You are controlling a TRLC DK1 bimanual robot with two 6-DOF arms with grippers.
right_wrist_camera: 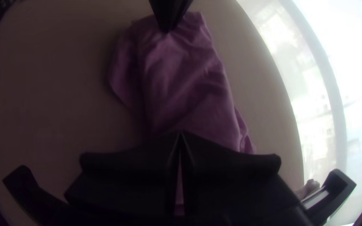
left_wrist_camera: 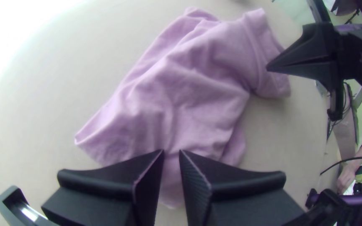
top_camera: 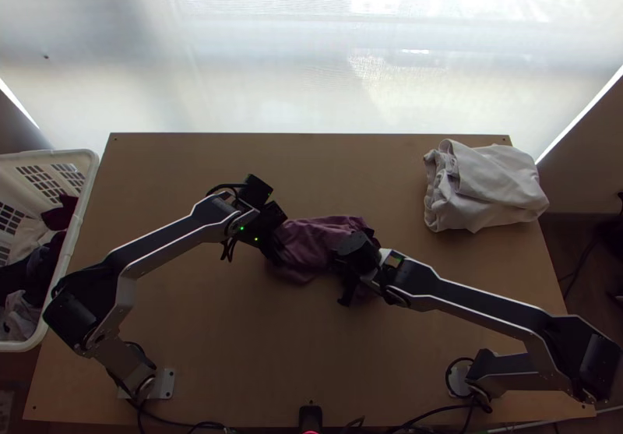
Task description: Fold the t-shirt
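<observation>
Light wood makes up the worktop [top_camera: 249, 356], with a white plastic laundry basket [top_camera: 48, 154] of mixed clothes beside its left edge. Off-white folded fabric [top_camera: 491, 185] sits at the far right corner. The mauve t-shirt [top_camera: 311, 239] lies mid-worktop between the two grippers, rumpled and partly doubled over (hardly a crisp start).

The left gripper [left_wrist_camera: 171, 151] is over one end, its jaws parted by a narrow gap; whether they touch cloth I cannot tell. The right gripper [right_wrist_camera: 180, 133] is at the other end, jaws together at the tips; I cannot tell if any fabric is pinched.

A lift now could fail if either bite is shallow or misses, leaving one end to drop and bunch. Closing on several layers might drag the underside along and twist the shirt. With the jaws this near each other, moving inward risks a knock, while pulling apart unevenly could skew the hemmed end [left_wrist_camera: 265, 46], perhaps a sleeve.
</observation>
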